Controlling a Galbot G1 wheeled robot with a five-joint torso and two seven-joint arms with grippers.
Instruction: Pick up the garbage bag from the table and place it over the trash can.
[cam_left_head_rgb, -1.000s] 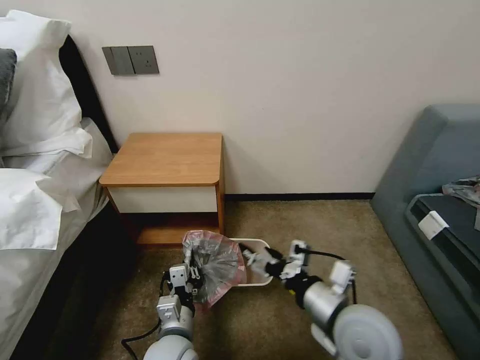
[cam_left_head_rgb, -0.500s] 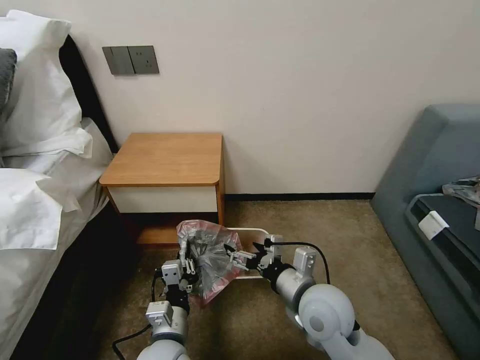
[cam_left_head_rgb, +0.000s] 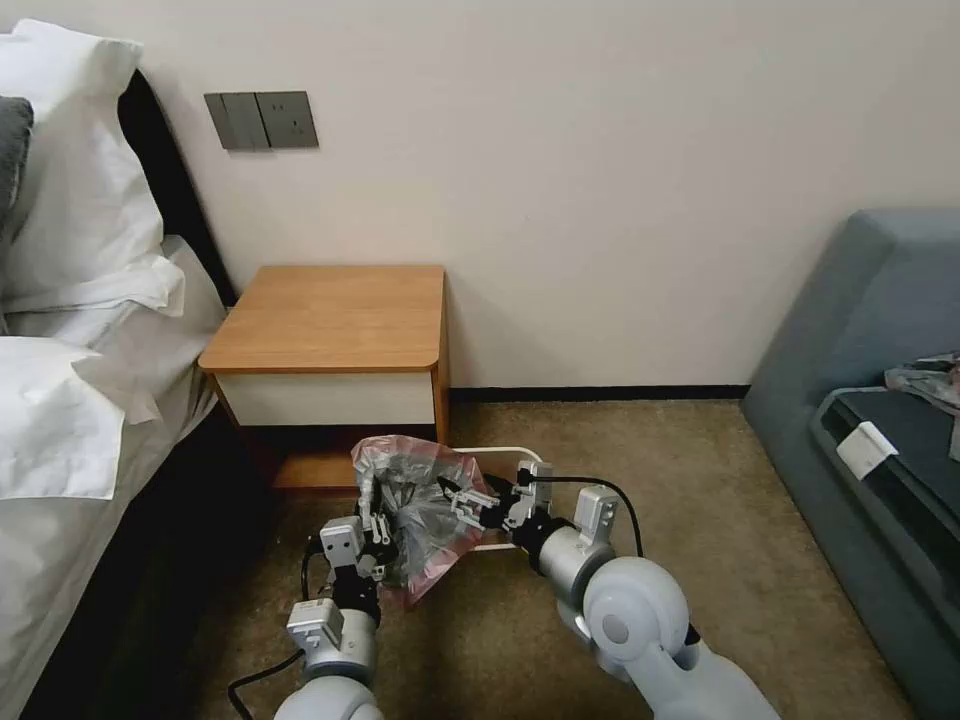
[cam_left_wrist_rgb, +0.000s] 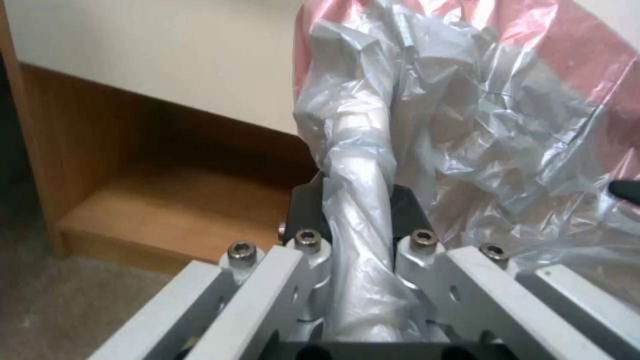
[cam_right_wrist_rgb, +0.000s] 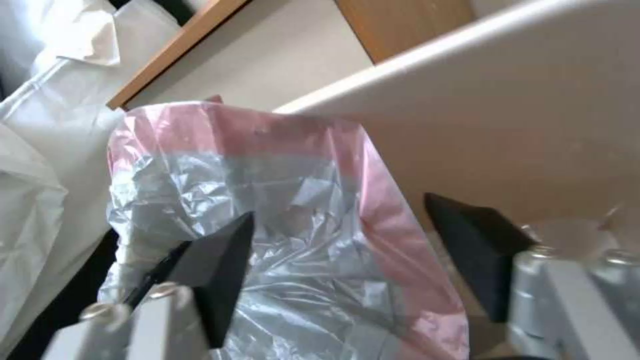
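The garbage bag, crinkly grey plastic with a pink rim, hangs bunched low over the carpet in front of the table. My left gripper is shut on a twisted fold of it; in the left wrist view the garbage bag runs between the clamped left gripper. My right gripper reaches in from the right and stands open at the bag's edge. In the right wrist view the right gripper straddles the pink rim of the garbage bag. The trash can stands behind, partly hidden; its cream wall is close by.
A bed with white pillows lies along the left. A grey sofa with items on it stands at the right. The wall is behind the table. Bare carpet spreads between the can and the sofa.
My right arm has swung left, bringing its open gripper up to the bag. The left gripper with the bag has risen slightly.
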